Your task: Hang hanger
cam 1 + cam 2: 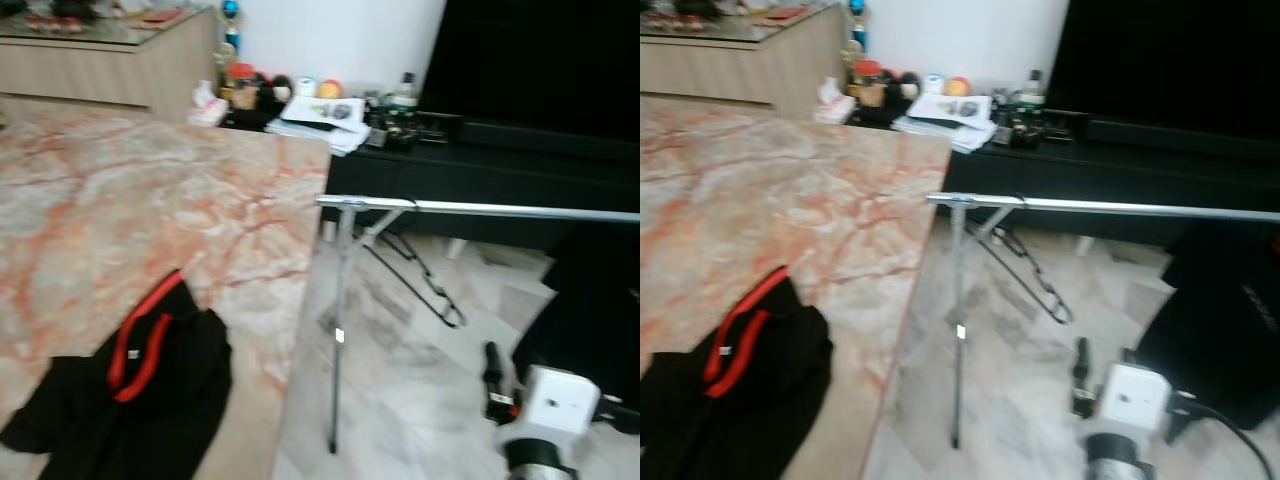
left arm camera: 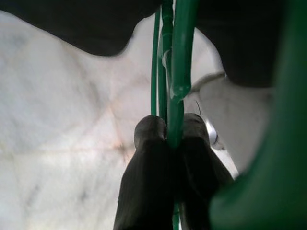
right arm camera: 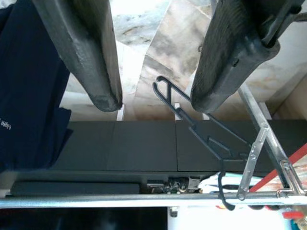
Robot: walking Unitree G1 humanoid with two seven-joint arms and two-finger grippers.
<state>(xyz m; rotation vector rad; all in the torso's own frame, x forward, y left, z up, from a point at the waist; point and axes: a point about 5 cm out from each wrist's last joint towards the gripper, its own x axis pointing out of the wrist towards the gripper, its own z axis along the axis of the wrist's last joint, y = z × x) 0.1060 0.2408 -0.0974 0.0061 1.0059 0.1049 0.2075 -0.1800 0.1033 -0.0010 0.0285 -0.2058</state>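
Hanging from silver rail (image 1: 480, 208), black hanger (image 1: 420, 275), right gripper (image 3: 153, 103) spread

A black-and-red garment (image 1: 125, 395) lies on the marble table (image 1: 150, 210).

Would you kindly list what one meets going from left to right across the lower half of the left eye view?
Black garment with red trim → marble table edge → rack's upright pole → black hanger on the rail → right gripper.
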